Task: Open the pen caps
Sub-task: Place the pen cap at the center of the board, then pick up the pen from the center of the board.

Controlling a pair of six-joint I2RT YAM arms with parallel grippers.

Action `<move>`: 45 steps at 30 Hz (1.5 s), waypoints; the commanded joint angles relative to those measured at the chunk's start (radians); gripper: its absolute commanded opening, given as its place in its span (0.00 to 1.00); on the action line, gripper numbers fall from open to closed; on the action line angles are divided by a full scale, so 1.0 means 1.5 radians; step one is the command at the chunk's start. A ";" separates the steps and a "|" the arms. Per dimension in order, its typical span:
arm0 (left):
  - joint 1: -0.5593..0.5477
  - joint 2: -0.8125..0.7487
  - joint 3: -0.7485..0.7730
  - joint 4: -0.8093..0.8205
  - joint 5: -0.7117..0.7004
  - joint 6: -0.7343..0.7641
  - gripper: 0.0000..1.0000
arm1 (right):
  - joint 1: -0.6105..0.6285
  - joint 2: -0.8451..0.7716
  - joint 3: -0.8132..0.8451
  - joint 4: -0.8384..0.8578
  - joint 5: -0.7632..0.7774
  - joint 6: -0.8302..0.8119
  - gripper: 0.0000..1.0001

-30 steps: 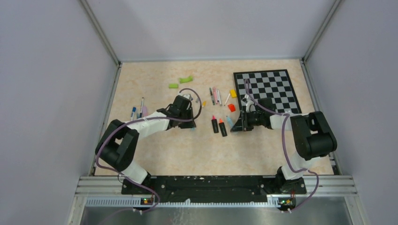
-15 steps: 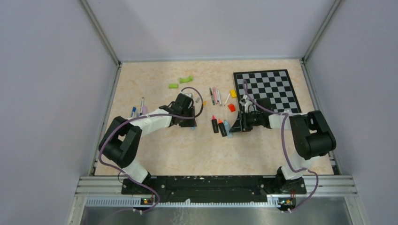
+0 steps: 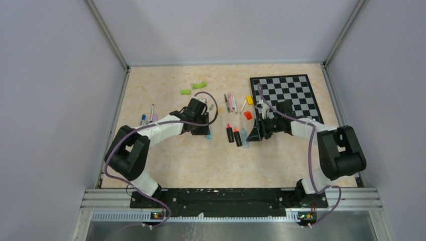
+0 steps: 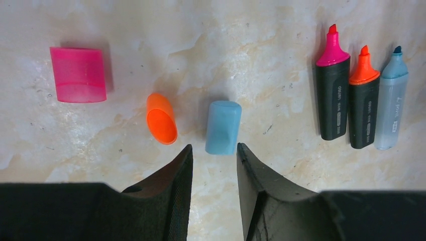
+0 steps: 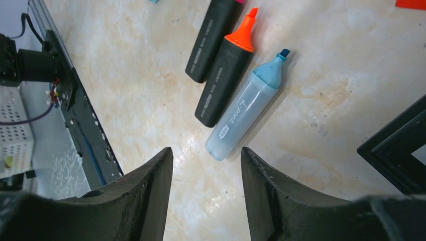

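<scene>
Three uncapped highlighters lie side by side: pink-tipped (image 4: 332,100), orange-tipped (image 4: 364,105) and pale blue (image 5: 243,108). Their caps lie apart to the left: the pink cap (image 4: 78,74), the orange cap (image 4: 162,118) and the blue cap (image 4: 223,127). My left gripper (image 4: 215,146) is open just short of the blue cap, with only table between its fingers. My right gripper (image 5: 206,149) stands open just behind the blue highlighter's tail, holding nothing. In the top view the left gripper (image 3: 207,130) and the right gripper (image 3: 252,134) flank the highlighters (image 3: 237,135).
A chessboard (image 3: 286,95) lies at the right, its black frame (image 5: 397,140) close to my right gripper. More pens (image 3: 230,103) lie behind the highlighters, others (image 3: 150,115) at the left. Green pieces (image 3: 200,85), a yellow block (image 3: 249,100) and a red block (image 3: 247,115) lie nearby.
Both grippers have opened wider. The blue cap now lies free in front of the left fingers, and the blue highlighter lies free beside the orange one. The right arm's elbow swung right.
</scene>
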 commanded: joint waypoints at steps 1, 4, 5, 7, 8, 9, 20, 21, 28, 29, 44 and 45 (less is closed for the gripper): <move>-0.002 -0.051 0.033 -0.019 -0.006 0.020 0.41 | 0.007 -0.056 0.041 -0.080 -0.016 -0.133 0.52; -0.002 -0.085 0.032 -0.022 0.006 0.029 0.42 | 0.005 -0.075 0.054 -0.142 -0.030 -0.209 0.54; -0.002 -0.099 0.029 -0.021 0.012 0.035 0.43 | 0.005 -0.083 0.055 -0.152 -0.033 -0.228 0.54; -0.002 -0.131 0.019 -0.014 0.015 0.057 0.44 | 0.003 -0.100 0.053 -0.169 -0.039 -0.261 0.55; -0.002 -0.147 0.010 -0.010 0.011 0.069 0.46 | 0.002 -0.108 0.051 -0.176 -0.044 -0.276 0.55; -0.001 -0.167 -0.001 -0.006 0.004 0.080 0.48 | 0.000 -0.116 0.051 -0.185 -0.049 -0.289 0.55; 0.030 -0.348 -0.101 0.062 -0.119 0.198 0.87 | -0.042 -0.196 0.029 -0.188 -0.076 -0.330 0.55; 0.039 -0.352 -0.104 0.063 -0.131 0.210 0.93 | -0.042 -0.197 0.029 -0.188 -0.076 -0.330 0.55; 0.173 -0.309 -0.098 0.038 -0.126 0.224 0.99 | -0.042 -0.205 0.028 -0.188 -0.074 -0.335 0.55; 0.199 -0.297 -0.096 0.035 -0.114 0.222 0.99 | -0.042 -0.206 0.028 -0.187 -0.074 -0.335 0.55; 0.369 -0.118 -0.057 0.038 -0.080 0.259 0.76 | -0.042 -0.201 0.031 -0.188 -0.070 -0.335 0.55; 0.371 -0.109 -0.053 0.037 -0.080 0.262 0.74 | -0.042 -0.201 0.031 -0.188 -0.070 -0.335 0.55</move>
